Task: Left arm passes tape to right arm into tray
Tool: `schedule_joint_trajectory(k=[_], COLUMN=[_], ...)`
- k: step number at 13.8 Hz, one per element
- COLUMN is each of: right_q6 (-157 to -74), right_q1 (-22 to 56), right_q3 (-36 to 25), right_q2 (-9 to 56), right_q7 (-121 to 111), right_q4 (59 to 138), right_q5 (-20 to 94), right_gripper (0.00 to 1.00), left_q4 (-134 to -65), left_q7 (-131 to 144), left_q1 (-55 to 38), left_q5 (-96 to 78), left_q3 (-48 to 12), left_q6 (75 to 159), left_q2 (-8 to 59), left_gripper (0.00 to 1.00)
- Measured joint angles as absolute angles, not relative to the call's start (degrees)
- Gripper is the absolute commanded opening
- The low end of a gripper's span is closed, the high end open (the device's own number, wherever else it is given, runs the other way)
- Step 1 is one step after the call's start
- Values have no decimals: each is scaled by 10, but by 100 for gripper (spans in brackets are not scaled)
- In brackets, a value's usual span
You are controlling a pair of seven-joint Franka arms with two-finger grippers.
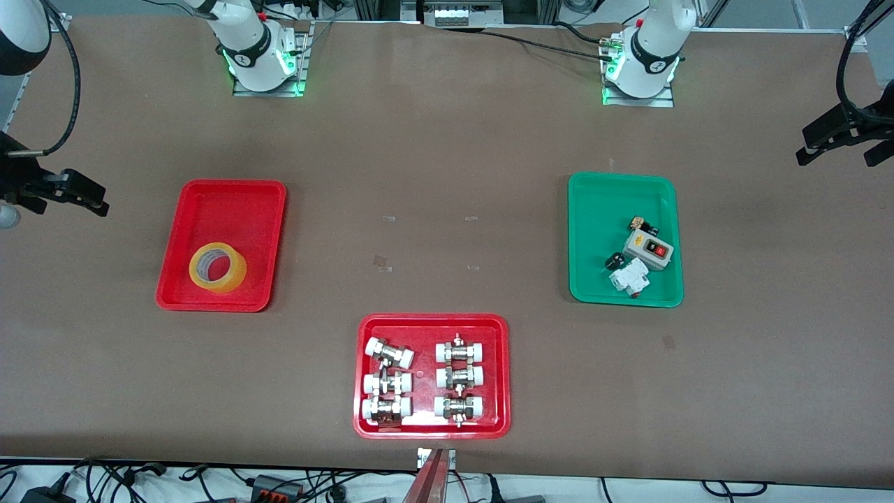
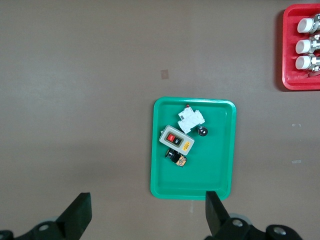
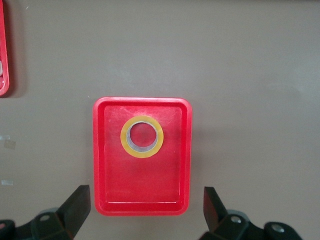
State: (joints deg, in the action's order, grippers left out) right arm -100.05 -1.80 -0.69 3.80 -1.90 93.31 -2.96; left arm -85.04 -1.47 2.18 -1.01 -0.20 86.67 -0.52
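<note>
The tape lies flat in the plain red tray toward the right arm's end of the brown worktop, in the part of the tray nearer the front camera. The right hand hangs high over that tray, fingers spread and holding nothing. The left hand, also spread and bare, hangs over the green tray of switch parts. A second red tray of white-capped fittings sits nearest the front camera.
</note>
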Motion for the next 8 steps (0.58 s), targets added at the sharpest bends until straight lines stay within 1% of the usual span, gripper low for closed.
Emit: schedule_joint_trajectory(k=[8], right_q6=[-978], right_q1=[-12], right_q3=[-7], right_q2=[18], right_q7=[-24], right_q4=[941], right_q5=[-29], right_gripper=[100], left_q4=[-850], left_q7=[-15], left_q1=[22], left_q5=[-10], left_q3=[-2], left_q6=[867], left_q2=[-5], left_gripper=[100])
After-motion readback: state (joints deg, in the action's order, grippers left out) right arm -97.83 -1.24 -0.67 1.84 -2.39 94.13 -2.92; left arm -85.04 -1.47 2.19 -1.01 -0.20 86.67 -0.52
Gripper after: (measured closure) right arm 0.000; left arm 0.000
